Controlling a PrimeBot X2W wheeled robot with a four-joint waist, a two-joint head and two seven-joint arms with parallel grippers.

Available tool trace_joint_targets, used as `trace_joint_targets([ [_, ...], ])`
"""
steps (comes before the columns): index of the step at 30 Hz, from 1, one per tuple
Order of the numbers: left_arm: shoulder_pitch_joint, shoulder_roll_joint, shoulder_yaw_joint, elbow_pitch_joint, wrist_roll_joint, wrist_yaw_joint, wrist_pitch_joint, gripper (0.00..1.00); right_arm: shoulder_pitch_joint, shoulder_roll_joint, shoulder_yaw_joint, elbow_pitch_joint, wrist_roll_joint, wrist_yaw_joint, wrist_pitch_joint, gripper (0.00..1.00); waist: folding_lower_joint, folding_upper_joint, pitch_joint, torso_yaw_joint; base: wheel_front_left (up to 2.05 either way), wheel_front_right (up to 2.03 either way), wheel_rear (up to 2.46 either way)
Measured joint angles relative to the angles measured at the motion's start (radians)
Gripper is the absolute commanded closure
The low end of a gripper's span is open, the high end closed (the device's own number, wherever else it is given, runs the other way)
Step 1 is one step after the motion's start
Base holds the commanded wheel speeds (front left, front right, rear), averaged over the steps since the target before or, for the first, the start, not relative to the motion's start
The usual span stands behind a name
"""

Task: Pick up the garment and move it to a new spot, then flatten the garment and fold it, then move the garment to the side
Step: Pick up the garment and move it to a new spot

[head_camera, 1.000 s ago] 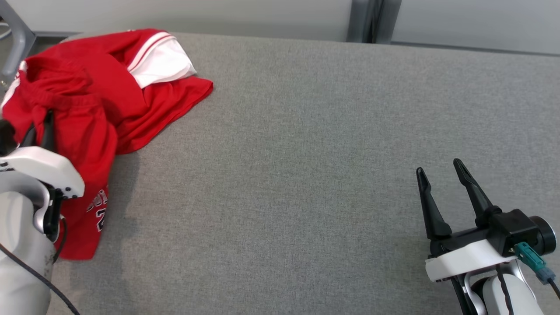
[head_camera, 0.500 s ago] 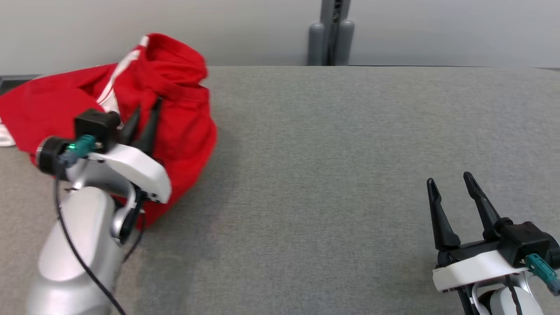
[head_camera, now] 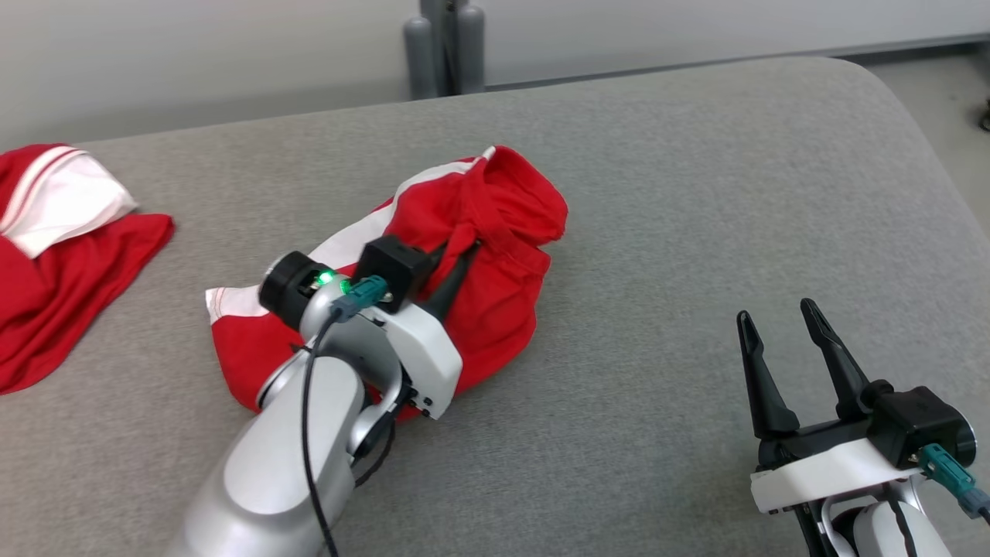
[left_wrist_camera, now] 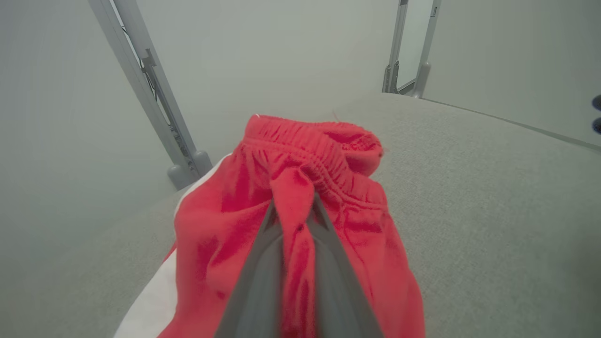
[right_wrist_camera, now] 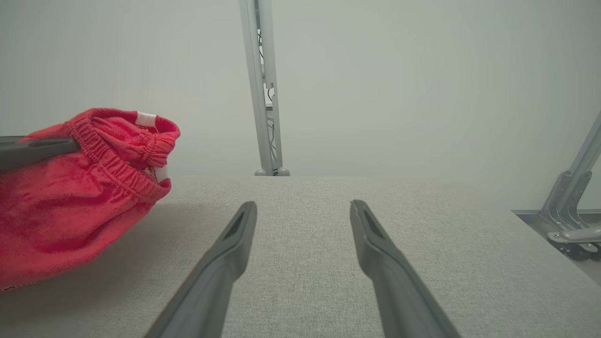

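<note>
You're in the first step of the task. Your left gripper (head_camera: pixel 458 259) is pinched tight on a fold of the red athletic shorts (head_camera: pixel 510 201), a soft knit with a white side stripe and a gathered elastic waistband. In the left wrist view the two dark fingers (left_wrist_camera: pixel 263 244) meet on a ridge of red cloth just below the waistband (left_wrist_camera: pixel 319 145).

The shorts sit bunched near the middle of the grey fabric-covered table (head_camera: pixel 696 170), well apart from the second red-and-white garment (head_camera: pixel 69 263) at the table's left edge. From the right wrist view the waistband end of the shorts (right_wrist_camera: pixel 70 202) is held up off the surface with a shadow under it. Whether the lower end is touching the table you can't quite tell from there.

So the pick-up looks done, and the move to a new spot is under way or nearly finished, but the cloth has not yet been let go. Everything after that is left: the shorts are crumpled, not flat, no fold is made, and the move to the side hasn't begun.

Your right gripper (head_camera: pixel 781 313) has its jaws spread wide and empty over bare table at the lower right — free to take a second corner when you start flattening.
</note>
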Motion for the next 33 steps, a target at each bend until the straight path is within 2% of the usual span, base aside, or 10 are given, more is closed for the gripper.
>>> trace_joint_targets([
  [6,-0.031,-0.044,-0.081,0.126,-0.027,-0.003,-0.02,1.0,-0.015,0.0,0.031,0.003,0.023,0.0,0.0,0.0,0.0,0.0,0.034,-0.072,0.0,0.0,0.0],
  [11,-0.043,-0.061,-0.126,0.249,-0.049,-0.003,-0.067,1.0,-0.033,0.0,0.053,0.005,0.039,0.0,0.0,0.0,0.0,0.0,0.058,-0.119,0.0,0.0,0.0],
  [19,-0.046,-0.065,-0.227,0.321,-0.14,0.014,-0.132,0.99,-0.031,0.0,0.061,0.009,0.04,0.0,0.0,0.0,0.0,0.0,0.059,-0.147,0.0,0.0,0.0],
  [20,-0.045,-0.065,-0.245,0.321,-0.156,0.02,-0.136,0.74,-0.03,0.0,0.06,0.012,0.04,0.0,0.0,0.0,0.0,0.0,0.056,-0.146,0.0,0.0,0.0],
  [22,-0.041,-0.065,-0.277,0.318,-0.199,0.025,-0.141,0.43,-0.03,0.0,0.061,0.015,0.039,0.0,0.0,0.0,0.0,0.0,0.048,-0.142,0.0,0.0,0.0],
  [23,-0.034,-0.065,-0.294,0.313,-0.226,0.029,-0.14,0.17,-0.03,0.0,0.062,0.017,0.039,0.0,0.0,0.0,0.0,0.0,0.044,-0.139,0.0,0.0,0.0],
  [24,-0.025,-0.065,-0.312,0.311,-0.247,0.033,-0.14,0.0,-0.03,0.0,0.064,0.019,0.038,0.0,0.0,0.0,0.0,0.0,0.039,-0.136,0.0,0.0,0.0],
  [33,-0.012,-0.066,-0.437,0.305,-0.389,0.083,-0.175,0.0,-0.029,0.0,0.061,0.026,0.019,0.0,0.0,0.0,0.0,0.0,0.008,-0.104,0.0,0.0,0.0],
])
